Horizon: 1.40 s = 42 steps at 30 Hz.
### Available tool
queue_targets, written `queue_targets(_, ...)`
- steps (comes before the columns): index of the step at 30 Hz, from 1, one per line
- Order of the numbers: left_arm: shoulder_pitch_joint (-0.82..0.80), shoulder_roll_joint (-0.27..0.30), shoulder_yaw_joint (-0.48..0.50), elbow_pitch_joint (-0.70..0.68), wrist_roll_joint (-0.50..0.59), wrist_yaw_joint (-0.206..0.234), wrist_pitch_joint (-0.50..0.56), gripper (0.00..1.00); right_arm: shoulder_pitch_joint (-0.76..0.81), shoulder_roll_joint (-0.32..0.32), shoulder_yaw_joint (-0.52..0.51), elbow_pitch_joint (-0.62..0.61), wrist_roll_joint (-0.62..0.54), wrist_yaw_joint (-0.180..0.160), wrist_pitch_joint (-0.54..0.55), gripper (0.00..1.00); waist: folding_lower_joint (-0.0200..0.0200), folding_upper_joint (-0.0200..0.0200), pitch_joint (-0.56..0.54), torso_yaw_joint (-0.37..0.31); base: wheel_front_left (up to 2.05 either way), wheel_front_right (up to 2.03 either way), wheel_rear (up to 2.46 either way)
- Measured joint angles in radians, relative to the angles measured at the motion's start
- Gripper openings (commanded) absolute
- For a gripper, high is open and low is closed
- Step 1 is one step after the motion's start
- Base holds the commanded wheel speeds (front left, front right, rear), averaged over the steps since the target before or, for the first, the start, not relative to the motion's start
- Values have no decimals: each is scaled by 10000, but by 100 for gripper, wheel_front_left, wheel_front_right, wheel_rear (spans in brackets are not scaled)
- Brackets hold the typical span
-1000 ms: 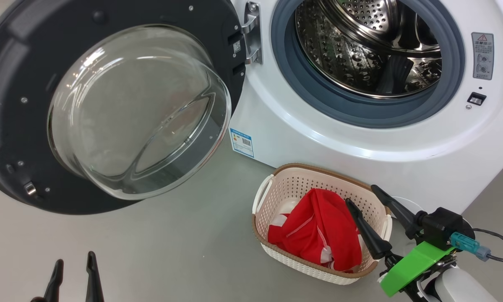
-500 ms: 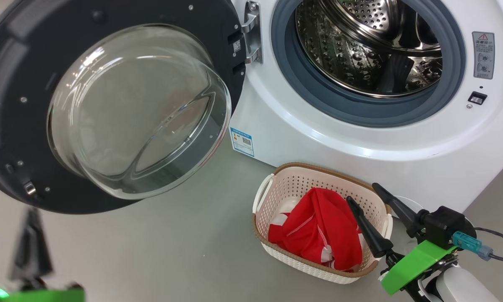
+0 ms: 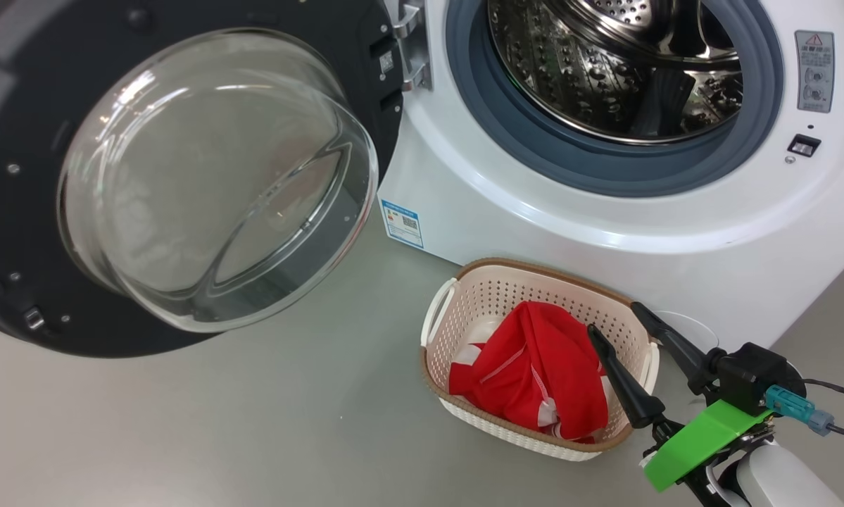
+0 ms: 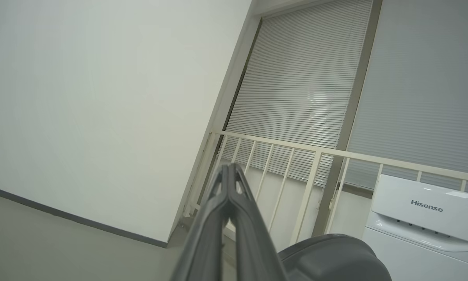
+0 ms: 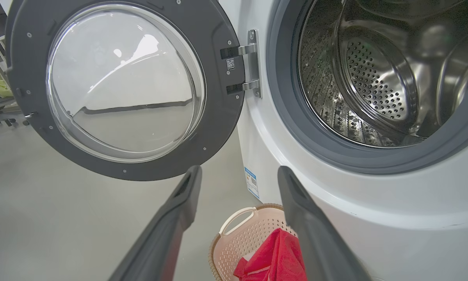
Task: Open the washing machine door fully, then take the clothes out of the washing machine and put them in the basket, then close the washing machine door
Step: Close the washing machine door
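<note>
Clothes [image 3: 534, 380], red with white stripes, lie bunched in the basket [image 3: 495, 299] on the floor before the washing machine [image 3: 605, 225]. Their right edge is hidden behind the right fingers [image 3: 620, 380], which stand apart, holding nothing. Washing machine door [image 3: 13, 211] hangs wide open, cut off at the left. Left fingers [image 4: 245, 226] are pressed together, empty.
</note>
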Motion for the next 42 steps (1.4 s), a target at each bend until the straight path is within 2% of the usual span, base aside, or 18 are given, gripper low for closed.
queue_targets(3, -909, 738, -48, 1340, -1039, 0, 537, 0, -3, -42, 38, 2, 0, 0, 0, 100, 0, 0, 102, -72, 0, 0, 0)
queue_targets(4, -909, 738, -48, 1340, -1039, 0, 537, 0, -3, -42, 38, 2, 0, 0, 0, 100, 0, 0, 102, -72, 0, 0, 0)
queue_targets(6, -1453, 1114, -54, 2245, -1779, 0, 915, 0, -8, -77, 61, 4, -2, 0, 0, 100, 0, 0, 185, -111, 0, 0, 0)
queue_targets(11, -2853, 1850, -215, 4485, -3379, -2, 2456, 0, -71, -190, 144, 21, -15, 0, 0, 100, 0, 0, 394, -186, 0, 0, 0)
queue_targets(14, -3523, 2084, -255, 5683, -4084, -2, 3547, 0, -255, -276, 196, 36, -15, 0, 0, 100, 0, 0, 522, -230, 0, 0, 0)
queue_targets(21, -4522, 2564, -732, 7614, -4573, -2, 6040, 0, -476, -420, 384, 50, -15, 0, 0, 100, -1, 0, 818, -363, 0, 0, 0)
queue_targets(31, -5161, 2575, -1053, 8606, -4840, 0, 7938, 0, -854, -627, 512, 54, -17, 0, 0, 100, 0, 0, 1237, -528, 0, 0, 0)
queue_targets(42, -5151, 2493, -1055, 8567, -5469, -2, 9681, 0, -873, -681, 556, 86, -88, 0, 0, 100, 0, 0, 1405, -507, 0, 0, 0)
